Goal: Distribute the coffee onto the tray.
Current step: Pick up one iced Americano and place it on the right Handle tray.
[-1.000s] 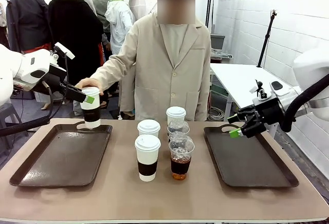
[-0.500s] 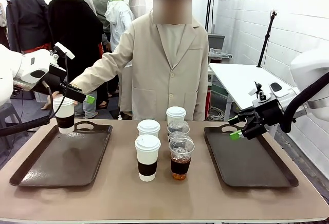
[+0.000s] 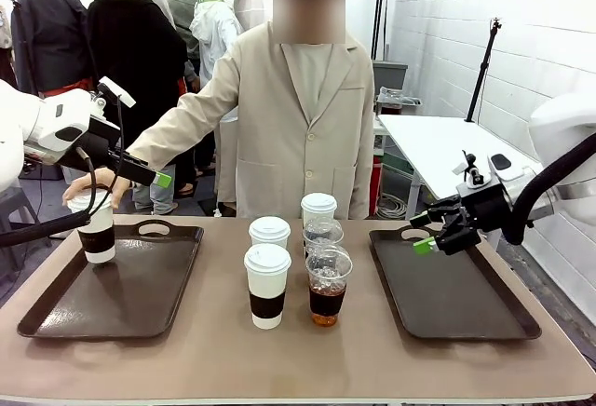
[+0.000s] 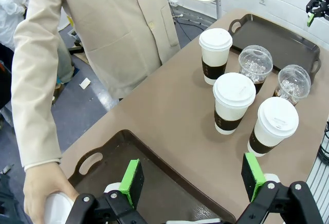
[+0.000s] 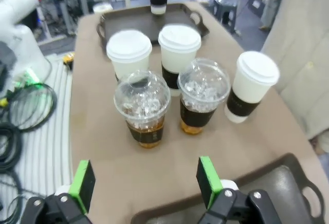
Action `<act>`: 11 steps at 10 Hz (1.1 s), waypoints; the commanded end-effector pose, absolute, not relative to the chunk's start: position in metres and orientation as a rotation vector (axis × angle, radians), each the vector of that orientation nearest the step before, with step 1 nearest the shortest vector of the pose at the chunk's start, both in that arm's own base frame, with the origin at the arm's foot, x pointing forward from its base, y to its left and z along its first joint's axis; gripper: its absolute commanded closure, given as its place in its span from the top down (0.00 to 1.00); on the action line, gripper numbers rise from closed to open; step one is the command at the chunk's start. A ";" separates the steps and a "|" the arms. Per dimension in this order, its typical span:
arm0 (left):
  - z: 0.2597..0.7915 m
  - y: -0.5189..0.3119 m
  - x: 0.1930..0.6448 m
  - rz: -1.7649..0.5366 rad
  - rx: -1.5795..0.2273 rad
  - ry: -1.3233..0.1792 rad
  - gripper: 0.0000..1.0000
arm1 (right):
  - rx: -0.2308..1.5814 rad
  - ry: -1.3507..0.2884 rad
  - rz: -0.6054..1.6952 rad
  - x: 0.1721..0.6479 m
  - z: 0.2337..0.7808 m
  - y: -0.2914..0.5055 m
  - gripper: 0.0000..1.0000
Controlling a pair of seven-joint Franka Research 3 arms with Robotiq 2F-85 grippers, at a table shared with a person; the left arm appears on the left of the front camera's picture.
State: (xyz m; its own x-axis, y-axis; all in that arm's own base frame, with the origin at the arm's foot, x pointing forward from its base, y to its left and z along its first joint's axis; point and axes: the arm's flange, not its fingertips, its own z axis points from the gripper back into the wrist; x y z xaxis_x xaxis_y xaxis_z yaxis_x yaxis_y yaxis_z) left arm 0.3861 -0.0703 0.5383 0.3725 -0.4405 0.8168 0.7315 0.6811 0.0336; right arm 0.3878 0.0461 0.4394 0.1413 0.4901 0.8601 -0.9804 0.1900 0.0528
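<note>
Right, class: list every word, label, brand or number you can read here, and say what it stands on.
None can be read.
Paper cups: sleeves and lids plain.
Clear iced-coffee cups: no label.
Trays: no print.
Any lid embossing is too small to tell.

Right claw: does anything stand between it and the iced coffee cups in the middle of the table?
Nothing visible does. The open right claw faces the nearest iced coffee across a bare stretch of table.
</note>
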 end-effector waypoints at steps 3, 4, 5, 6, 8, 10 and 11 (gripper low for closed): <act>0.538 -0.068 0.386 -0.774 -0.367 -0.907 1.00 | 0.857 -0.950 1.228 0.379 0.380 0.043 1.00; 0.538 -0.068 0.386 -0.774 -0.367 -0.907 1.00 | 0.873 -0.968 1.226 0.375 0.368 0.043 1.00; 0.538 -0.068 0.386 -0.774 -0.367 -0.907 1.00 | 0.890 -0.962 1.220 0.374 0.358 0.045 1.00; 0.538 -0.068 0.386 -0.774 -0.367 -0.907 1.00 | 0.906 -0.959 1.227 0.374 0.348 0.048 1.00; 0.538 -0.068 0.386 -0.774 -0.367 -0.907 1.00 | 0.950 -0.942 1.253 0.375 0.330 0.057 1.00; 0.538 -0.068 0.386 -0.774 -0.367 -0.907 1.00 | 0.911 -0.912 1.257 0.375 0.328 0.057 1.00; 0.538 -0.068 0.386 -0.774 -0.367 -0.907 1.00 | 0.935 -0.894 1.255 0.386 0.333 0.055 1.00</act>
